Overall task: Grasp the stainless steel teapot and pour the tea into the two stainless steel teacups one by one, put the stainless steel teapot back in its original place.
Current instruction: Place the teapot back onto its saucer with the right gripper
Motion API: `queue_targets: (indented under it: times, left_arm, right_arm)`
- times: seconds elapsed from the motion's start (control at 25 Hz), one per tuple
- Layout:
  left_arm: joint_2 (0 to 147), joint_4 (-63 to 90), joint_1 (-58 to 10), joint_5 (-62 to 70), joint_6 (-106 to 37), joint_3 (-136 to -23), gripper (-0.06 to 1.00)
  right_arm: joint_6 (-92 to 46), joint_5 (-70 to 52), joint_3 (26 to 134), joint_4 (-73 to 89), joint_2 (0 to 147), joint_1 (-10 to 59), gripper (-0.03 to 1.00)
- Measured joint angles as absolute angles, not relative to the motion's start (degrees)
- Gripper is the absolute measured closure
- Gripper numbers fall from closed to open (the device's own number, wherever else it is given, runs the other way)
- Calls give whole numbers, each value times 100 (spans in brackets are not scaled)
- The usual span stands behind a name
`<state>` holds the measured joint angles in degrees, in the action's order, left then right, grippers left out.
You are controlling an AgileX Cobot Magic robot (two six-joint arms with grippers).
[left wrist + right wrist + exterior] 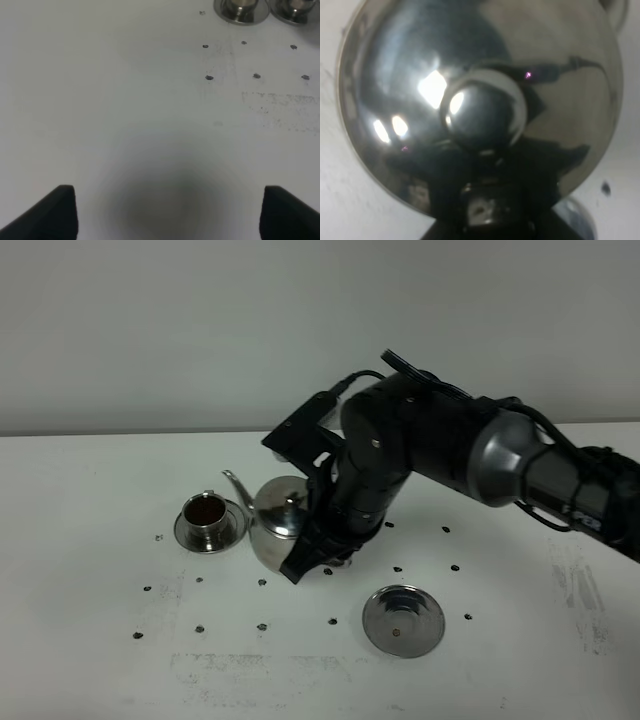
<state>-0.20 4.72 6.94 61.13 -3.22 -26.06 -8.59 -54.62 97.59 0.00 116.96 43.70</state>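
A: Exterior high view, nearest first: what is the bare disc [402, 620] doing on the desk [90, 670] in front of the teapot?

B: It looks like the pot's resting place, left free because the stainless steel teapot [278, 522] is up in the right end effector [312, 558], behind the disc and toward the cup side.

A: Is that end effector really holding it?

B: Closed tight, and by the look of it on the handle side (the arm hides the fingers themselves). The right wrist view is filled by the domed lid and its knob [482, 116], so the camera sits right over the pot.

A: Why is it tilted?

B: The spout leans toward a teacup [207, 514] just beyond its tip, which already holds the tea [207, 509]. I judge it a pour at or near that cup. The second cup I cannot find here; the pot or arm may cover it.

A: And the left end effector [167, 212]?

B: Jaws wide apart, holding nothing, over bare desk far from the teapot, with two saucers [241, 10] in the distance.
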Motion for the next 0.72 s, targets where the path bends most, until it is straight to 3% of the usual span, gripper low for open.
queue_targets:
  times: [0.44, 0.72]
  left_arm:
    - [-20, 472, 694, 6113, -322, -2606, 22]
    - [-20, 472, 694, 6113, -322, -2606, 22]
  right_arm:
    - [211, -4216, 6925, 154, 9901, 3678, 79]
    - [473, -3766, 6054, 207, 9738, 3659, 79]
